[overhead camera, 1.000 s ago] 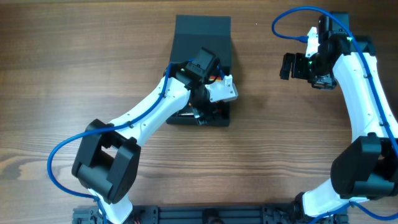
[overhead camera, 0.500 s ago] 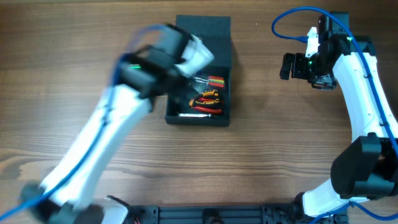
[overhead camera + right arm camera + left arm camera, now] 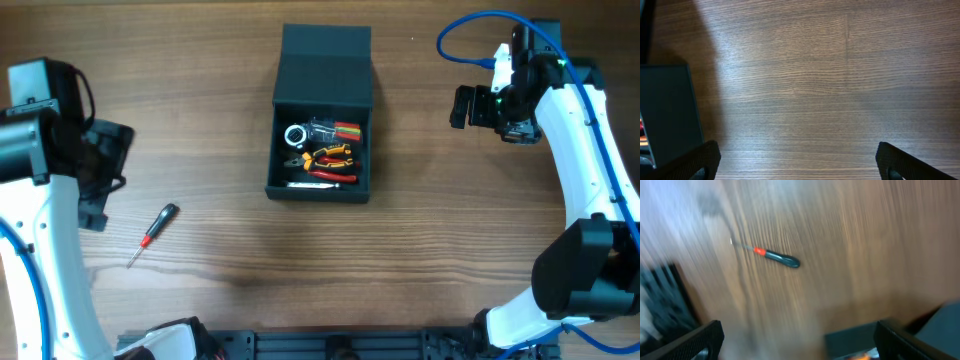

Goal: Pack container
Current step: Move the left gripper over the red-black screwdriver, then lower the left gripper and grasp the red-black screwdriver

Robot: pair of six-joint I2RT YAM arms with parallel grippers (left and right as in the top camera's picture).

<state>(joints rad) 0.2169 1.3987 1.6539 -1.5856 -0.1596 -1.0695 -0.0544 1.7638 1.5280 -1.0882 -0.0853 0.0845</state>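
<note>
The dark teal-grey container (image 3: pixel 318 191) stands mid-table with its flap lid (image 3: pixel 327 55) folded back. Inside lie red-and-orange pliers (image 3: pixel 330 165) and other small tools. A black-and-red screwdriver (image 3: pixel 153 233) lies on the wood left of the box; the blurred left wrist view shows this screwdriver (image 3: pixel 772 256) ahead and a corner of the container (image 3: pixel 850 340) low down. My left gripper (image 3: pixel 108 170) (image 3: pixel 800 345) is at the far left, open and empty. Right of the lid, my right gripper (image 3: pixel 461 107) (image 3: pixel 800 165) hangs open and empty, with the container (image 3: pixel 667 115) at its left edge.
Bare wooden tabletop (image 3: pixel 450 250) lies all around the box. A black rail (image 3: pixel 330 345) runs along the front edge. The right arm's blue cable (image 3: pixel 470 25) loops above the far right of the table.
My left arm has swung from over the container out to the far left, its jaws opening fully. The tools in the box and the screwdriver on the table are uncovered. The right arm stayed still.
</note>
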